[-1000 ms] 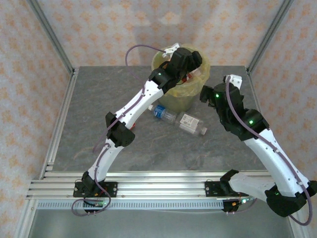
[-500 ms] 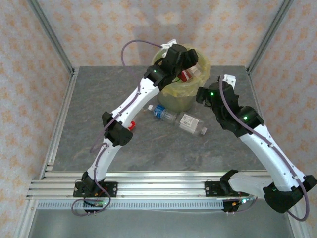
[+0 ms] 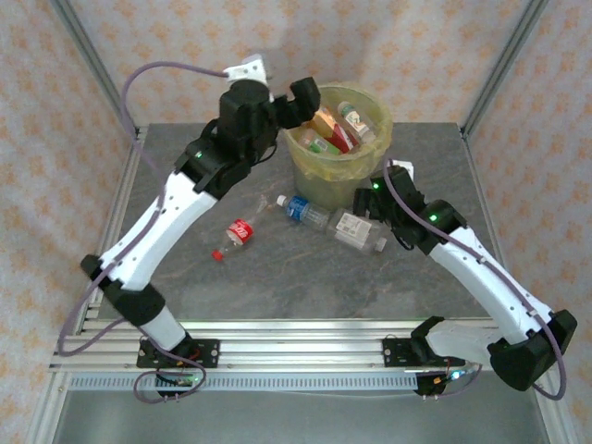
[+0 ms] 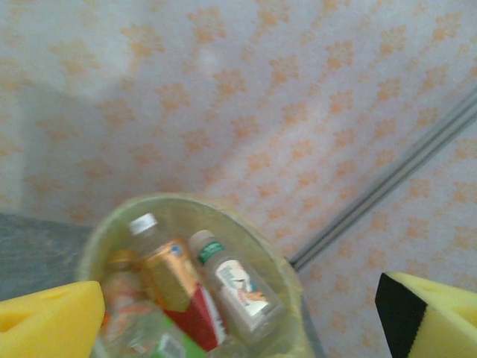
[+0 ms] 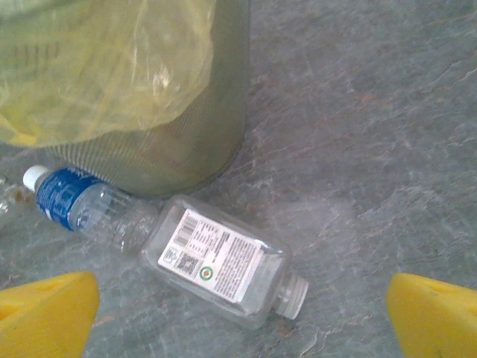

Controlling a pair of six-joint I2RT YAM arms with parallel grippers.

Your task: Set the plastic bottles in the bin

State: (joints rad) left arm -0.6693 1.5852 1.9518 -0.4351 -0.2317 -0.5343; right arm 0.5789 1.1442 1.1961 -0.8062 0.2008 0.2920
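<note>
Beside the bin [image 3: 328, 185], white-labelled bottle [image 3: 356, 229] flat, cap [image 3: 379, 245] toward near right.

Grey table [image 3: 305, 277] — patterned walls [image 3: 416, 46]

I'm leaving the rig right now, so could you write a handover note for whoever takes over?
Grippers: left gripper open, empty, raised beside the bin; right gripper open, empty, hovering over the white-label bottle.
Done: several bottles lie in the bin.
Left: the white-label bottle, blue-label bottle and red-label bottle lie on the table, to be binned.
</note>
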